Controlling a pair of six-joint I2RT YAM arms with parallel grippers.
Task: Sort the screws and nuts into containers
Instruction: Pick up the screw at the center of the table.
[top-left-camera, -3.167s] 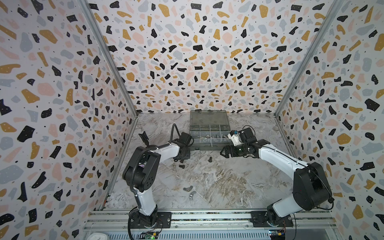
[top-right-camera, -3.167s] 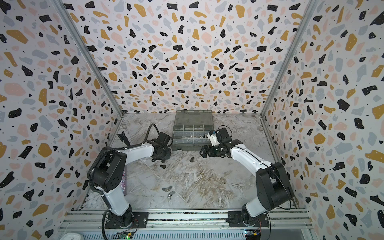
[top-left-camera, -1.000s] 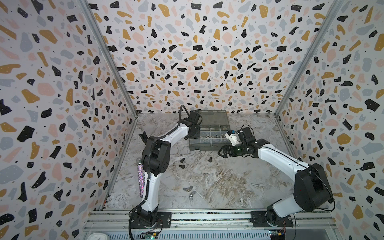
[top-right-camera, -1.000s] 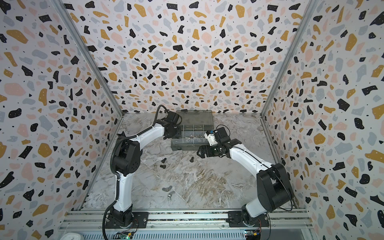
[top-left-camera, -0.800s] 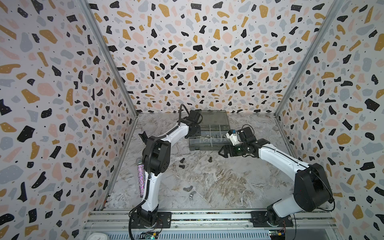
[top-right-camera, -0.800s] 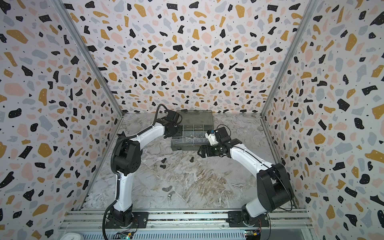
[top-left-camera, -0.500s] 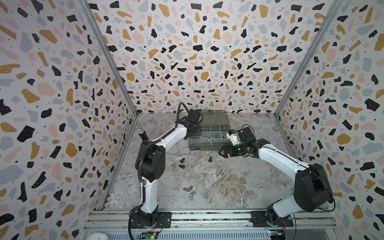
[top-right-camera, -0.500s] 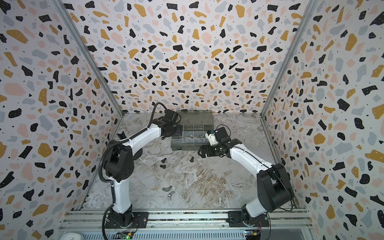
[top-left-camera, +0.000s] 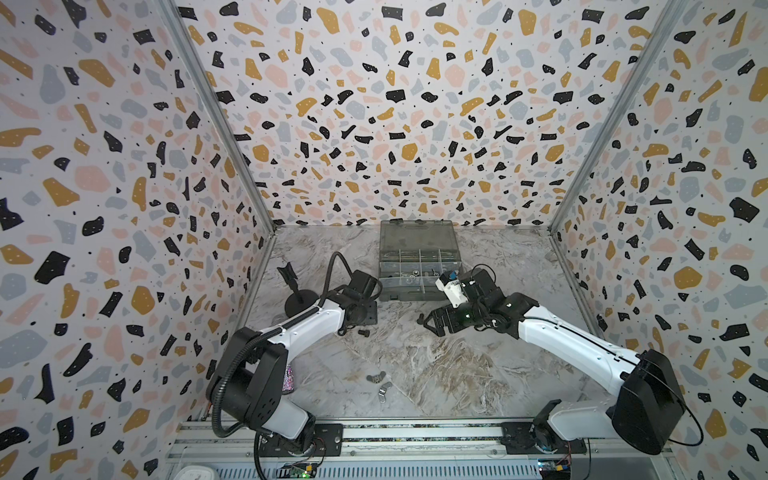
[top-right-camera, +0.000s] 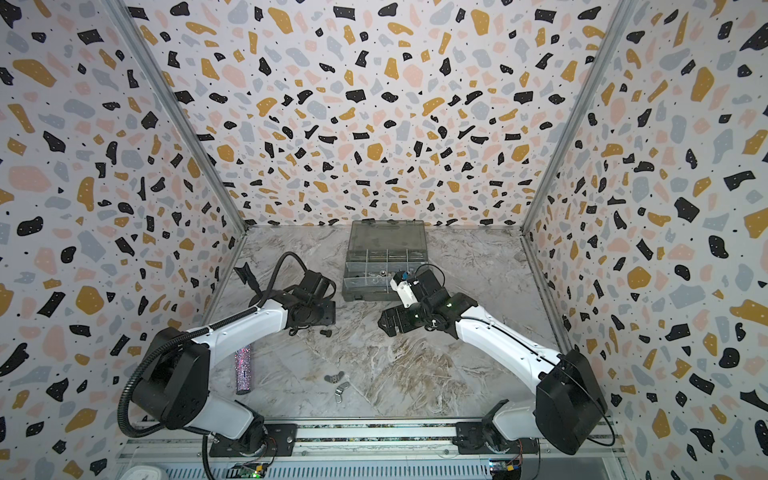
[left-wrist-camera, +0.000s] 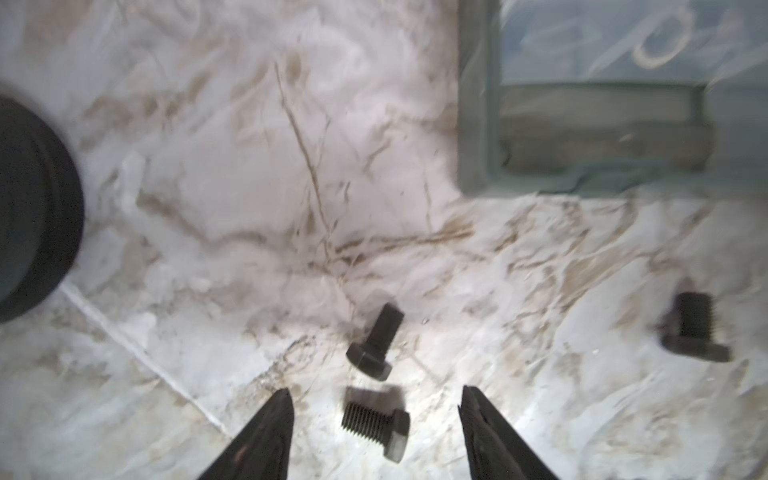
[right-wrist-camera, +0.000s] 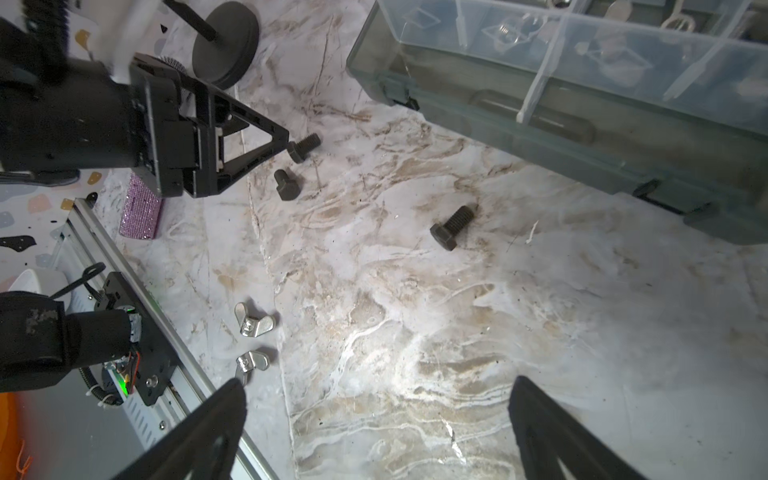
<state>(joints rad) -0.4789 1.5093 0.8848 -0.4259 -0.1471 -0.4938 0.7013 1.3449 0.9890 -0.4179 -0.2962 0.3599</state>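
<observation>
Three short black hex-head screws lie loose on the marble-patterned bench (top-left-camera: 415, 357). One (left-wrist-camera: 376, 428) sits between the parted fingers of the left gripper (left-wrist-camera: 376, 392) without touching either, a second (left-wrist-camera: 374, 343) is just beyond it, and the third (left-wrist-camera: 692, 328) lies apart toward the right gripper (right-wrist-camera: 378, 384). The left gripper is moderately open and holds nothing. The right gripper is spread wide and also empty, and it hovers low over bare bench in front of the grey translucent plastic organizer box (top-left-camera: 415, 295). That box stands at the rear centre with its smoky lid (top-left-camera: 417, 237) open toward the back wall, and small silver pieces (top-left-camera: 414, 273) lie in its compartments. Two silver wing nuts (top-right-camera: 332, 378) (top-right-camera: 341, 390) lie close together nearer the front, well apart from the screws. To the left are a black round-based stand (top-left-camera: 300, 299) and a glittery purple microphone (top-right-camera: 244, 370) lying flat beside the left arm. The bench is pale grey-white with brown veining, closed in on three sides by terrazzo-patterned walls (top-left-camera: 374, 104), with an aluminium rail (top-left-camera: 415, 432) carrying both arm bases along the front. Half a second earlier the left arm was stretched up to the box's left rear corner. It has since drawn back and down to the screws, while the right gripper has moved left and toward the front.
</observation>
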